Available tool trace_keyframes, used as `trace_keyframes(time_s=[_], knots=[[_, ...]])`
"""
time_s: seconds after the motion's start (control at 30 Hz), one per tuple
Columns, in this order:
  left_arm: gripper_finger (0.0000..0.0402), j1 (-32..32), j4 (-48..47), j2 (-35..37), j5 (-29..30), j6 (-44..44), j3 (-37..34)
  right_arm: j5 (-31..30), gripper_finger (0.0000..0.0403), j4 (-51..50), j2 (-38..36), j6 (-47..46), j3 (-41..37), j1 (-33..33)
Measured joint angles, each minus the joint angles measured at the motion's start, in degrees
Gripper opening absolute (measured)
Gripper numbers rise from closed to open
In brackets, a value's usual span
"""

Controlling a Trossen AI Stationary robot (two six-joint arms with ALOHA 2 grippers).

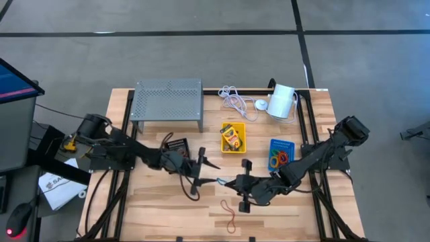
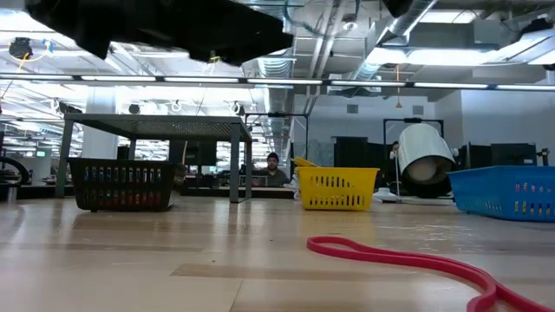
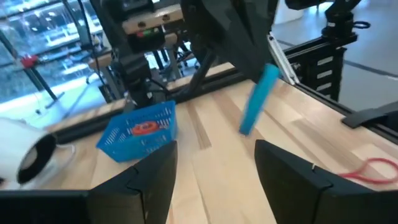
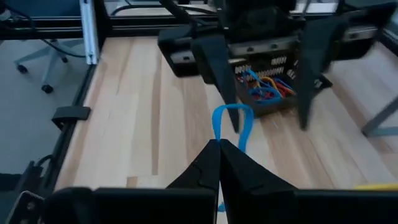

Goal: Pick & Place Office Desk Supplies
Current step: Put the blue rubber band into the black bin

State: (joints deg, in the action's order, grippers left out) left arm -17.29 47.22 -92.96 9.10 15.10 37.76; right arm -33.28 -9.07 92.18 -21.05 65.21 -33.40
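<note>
My right gripper [image 1: 230, 182] is shut on a blue rubber band [image 4: 231, 122] at the table's middle, near the front. My left gripper [image 1: 201, 173] faces it, open, its fingers [image 4: 214, 62] standing either side of the band's free end without touching. A red band [image 1: 228, 214] lies flat on the table in front of both. Behind are the black bin [image 1: 176, 146] with bands in it, the yellow bin [image 1: 233, 137] with crayon boxes, and the blue bin [image 1: 281, 153] with bands. In the left wrist view the blue band [image 3: 258, 99] shows ahead of my open left gripper [image 3: 214, 180]. My right gripper pinches the blue band by one end of its loop [image 4: 219, 140] between the two fingertips, coming at a downward slant from the table's right. The band sticks out forward from the fingers as a narrow loop toward my left gripper, lifted clear of the table.
A grey perforated stand [image 1: 168, 101] sits at the far left, a white cable [image 1: 235, 99] and white cylinder [image 1: 282, 102] at the far right. Bare wood lies along the near edge around the red band [image 2: 408, 260]. A person shows in the room beyond the table.
</note>
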Motion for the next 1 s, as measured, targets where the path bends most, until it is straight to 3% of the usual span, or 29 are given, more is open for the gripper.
trace_keyframes(time_s=[0.33, 0.57, 0.8, 1.0], knots=[[0.019, -0.4, -0.1, -1.4, -1.2, 1.2, 3.0, 0.5, 0.0, 2.2, 0.0, 1.6, 0.0, 0.6], [0.0123, -0.5, -0.1, -1.4, -8.2, 1.0, 3.0, 0.7, 0.0, 2.7, 0.3, 1.6, 0.1, 1.4], [0.0015, -0.5, 0.8, -1.4, -10.0, 1.0, 3.0, 4.7, 0.0, 6.2, 1.8, 3.1, 0.0, 2.8], [0.0002, -0.5, 0.6, -1.4, -10.0, 1.0, 3.0, 4.8, 0.0, 6.6, 1.8, 3.6, 0.0, 2.6]])
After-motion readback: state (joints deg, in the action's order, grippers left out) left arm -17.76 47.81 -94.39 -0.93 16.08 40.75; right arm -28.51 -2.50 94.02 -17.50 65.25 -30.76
